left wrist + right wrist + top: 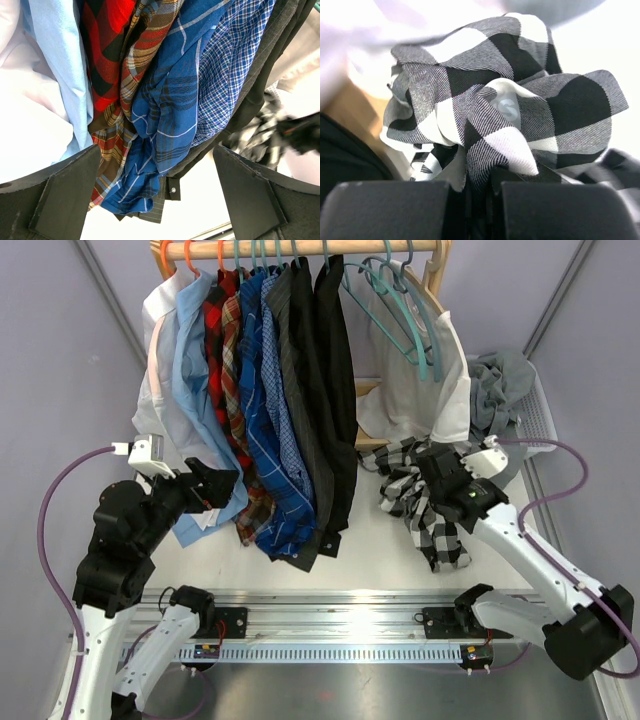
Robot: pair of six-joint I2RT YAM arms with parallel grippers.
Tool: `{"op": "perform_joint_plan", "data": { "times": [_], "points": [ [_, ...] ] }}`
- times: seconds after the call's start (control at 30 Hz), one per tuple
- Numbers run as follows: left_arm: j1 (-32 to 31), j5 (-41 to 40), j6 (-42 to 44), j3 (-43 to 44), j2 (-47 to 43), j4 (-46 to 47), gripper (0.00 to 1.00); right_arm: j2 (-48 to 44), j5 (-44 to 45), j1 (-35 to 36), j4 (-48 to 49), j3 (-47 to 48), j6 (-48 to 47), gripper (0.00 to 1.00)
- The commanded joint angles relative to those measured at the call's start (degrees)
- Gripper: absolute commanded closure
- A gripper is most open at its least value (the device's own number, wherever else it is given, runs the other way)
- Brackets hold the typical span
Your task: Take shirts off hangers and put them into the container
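Looking at the black-and-white check shirt (425, 510) here: bunched up just right of centre in the overhead view, spilling down onto the surface (370, 540) in a crumpled heap. Pinched tight by the right fingers (390, 210), clamped down on a fold of it at the bottom edge of the right wrist view, with the rest of the cloth puffing up above them. No hanger to be seen anywhere in the bundle.

Handling-wise: soft, light, floppy as anything. No shape of its own, so expect trailing sleeves and hem to drag or snag on the way. Probably not slippery, going by the woven look, but easy to lose with only a thin fold caught. Best grabbed by a thick wad near the collar or shoulders, to cut down on dangling. Hard to say which part is actually being held right now, too scrunched up.

Sitting just to the lower left of the white basket (545, 415) at the right edge of the frame, with a grey shirt (500, 380) already slumped inside. Only a short hop up and to the right, by my guess.

Over on the left: left fingers (60, 195) spread wide, gripping nothing, aimed at the row of hanging shirts (260, 390) under the rail (300, 248) at top centre. Close to the hems of the light blue and plaid ones, but touching or not? Can't tell.
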Motion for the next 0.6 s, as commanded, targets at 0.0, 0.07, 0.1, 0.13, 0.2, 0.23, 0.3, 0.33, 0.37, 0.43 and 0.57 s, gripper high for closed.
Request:
{"op": "perform_joint_plan", "data": {
  "times": [0.0,0.07,0.1,0.13,0.2,0.23,0.3,0.33,0.37,0.43,0.57],
  "points": [
    [0.1,2.3,-0.1,0.7,0.2,1.8,0.01,-1.3,16.1,-0.1,-10.9,7.5,0.5,1.00],
    [0.1,2.1,0.1,1.3,0.2,1.4,0.01,0.3,20.0,-2.3,-16.4,12.3,0.5,1.00],
    [0.1,1.9,0.2,1.4,0.3,1.3,0.01,1.3,20.3,-3.6,-18.1,14.8,0.8,1.00],
    [0.1,2.0,0.2,1.6,0.2,0.9,0.01,1.5,20.0,-5.0,-19.2,15.7,0.4,1.00],
    [0.1,1.8,0.3,1.7,0.1,0.8,0.01,1.0,18.9,-10.2,-17.8,16.4,-3.4,1.00],
    [0.1,1.8,0.4,1.8,0.2,0.7,0.01,0.5,18.0,-12.2,-15.1,16.2,-5.0,1.00],
    [0.1,1.6,0.7,2.4,0.3,0.4,0.01,-1.2,16.6,-18.7,-12.1,15.7,-9.9,1.00],
    [0.1,1.6,0.9,2.4,0.3,0.2,0.01,-1.8,15.3,-20.9,-9.7,15.5,-11.9,1.00],
    [0.1,1.6,0.9,2.5,0.2,0.3,0.01,-2.0,14.7,-23.0,-5.1,15.4,-13.9,1.00],
    [0.1,1.8,0.9,2.6,0.4,0.4,0.01,-1.7,7.9,-29.8,3.7,16.1,-21.0,1.00],
    [0.1,2.9,0.4,2.0,1.4,1.8,0.01,5.2,-3.0,-39.9,7.8,23.5,-24.0,1.00]
  ]
}}
